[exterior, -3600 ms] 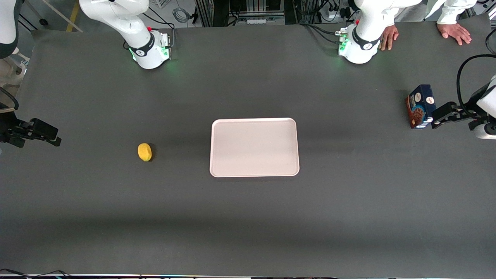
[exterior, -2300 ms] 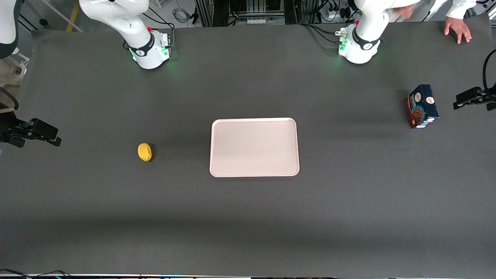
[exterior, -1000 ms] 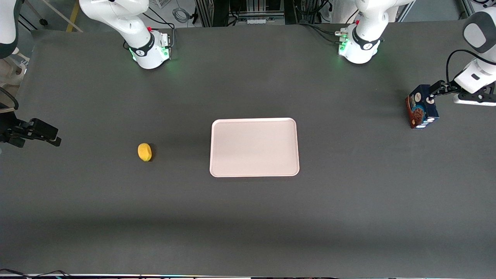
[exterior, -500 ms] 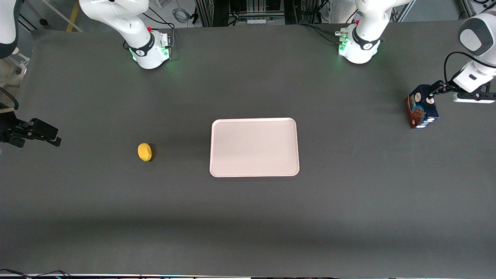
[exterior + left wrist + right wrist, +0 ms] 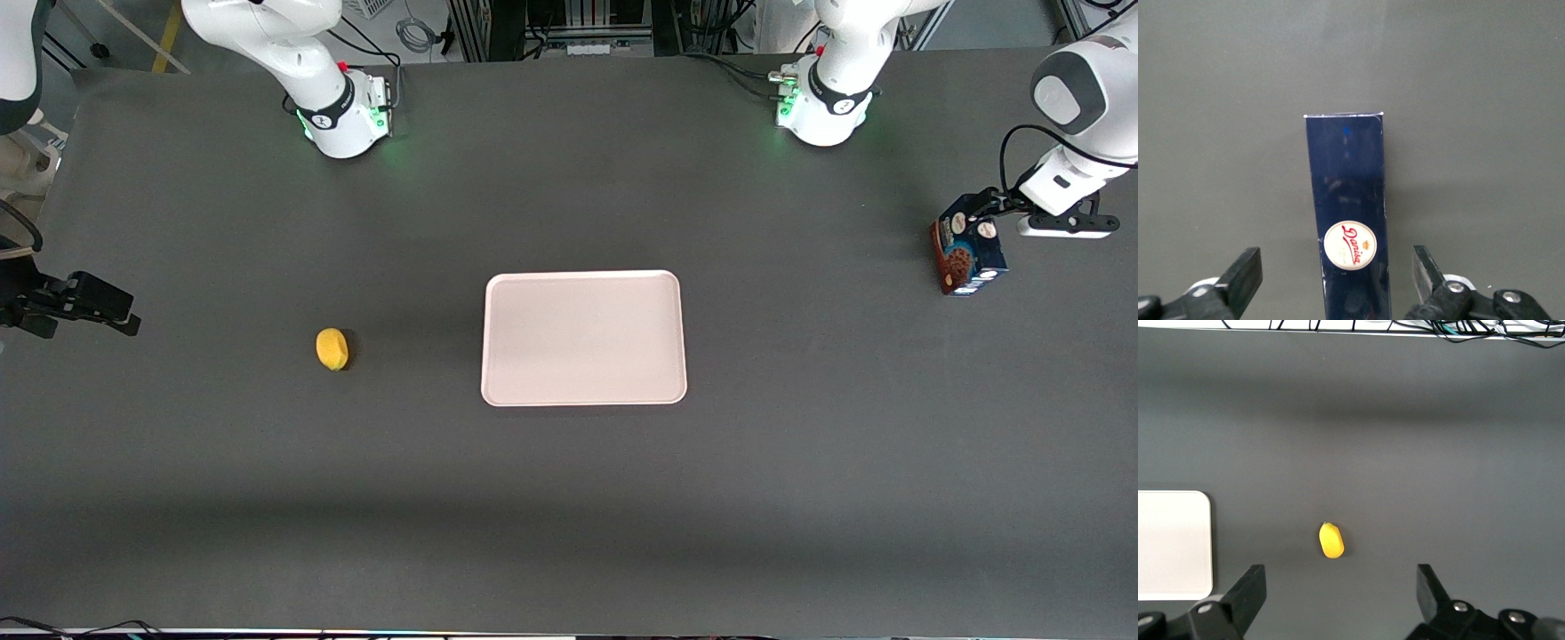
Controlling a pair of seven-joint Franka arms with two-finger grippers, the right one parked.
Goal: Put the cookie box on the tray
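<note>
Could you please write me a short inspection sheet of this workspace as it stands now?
Surface: dark grey table, no spills seen.
Job's things: cookie box stands upright toward the working arm's end of the table; tray lies mid-table with nothing on it.
Clutter: one small yellow lump toward the parked arm's end.
Grippers: left end effector above the box, fingers open on either side of its narrow top, apart from it.
Cables: black cable loops at the working arm's wrist.
Surroundings: racks and wiring past the table's edge.
</note>
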